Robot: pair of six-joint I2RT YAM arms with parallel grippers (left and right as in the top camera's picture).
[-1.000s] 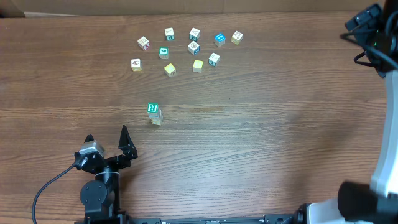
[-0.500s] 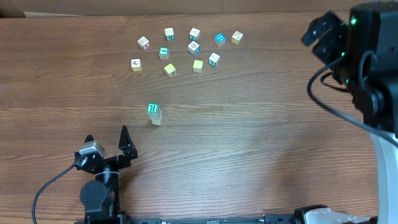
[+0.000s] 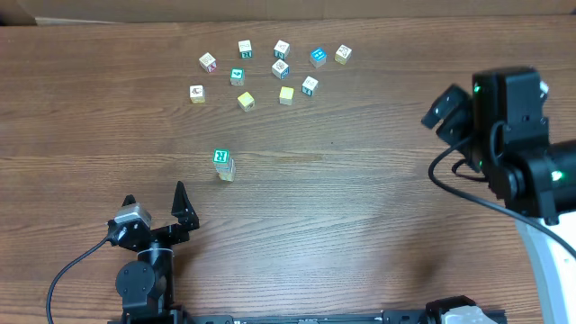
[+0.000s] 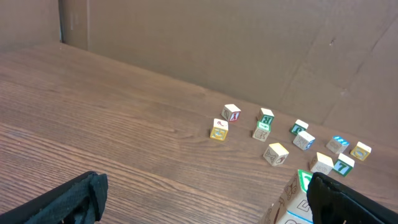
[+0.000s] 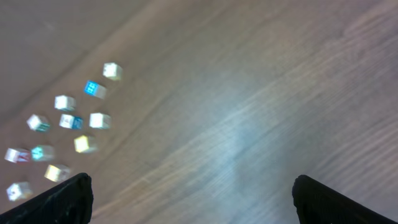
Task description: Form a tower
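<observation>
Several cubes stacked: tower (image 3: 223,164), teal top face with a white letter I can't read, pale cream cube under it. It stands mid-table (image 3: 360,207), apart from the loose letter cubes (image 3: 281,69). Left gripper (image 3: 155,198) spread wide, holding nothing, near the tower. Right gripper (image 3: 445,115) spread wide, holding nothing, well off right.

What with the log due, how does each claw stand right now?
Left claw: open, holding nothing.
Right claw: open, holding nothing.
</observation>
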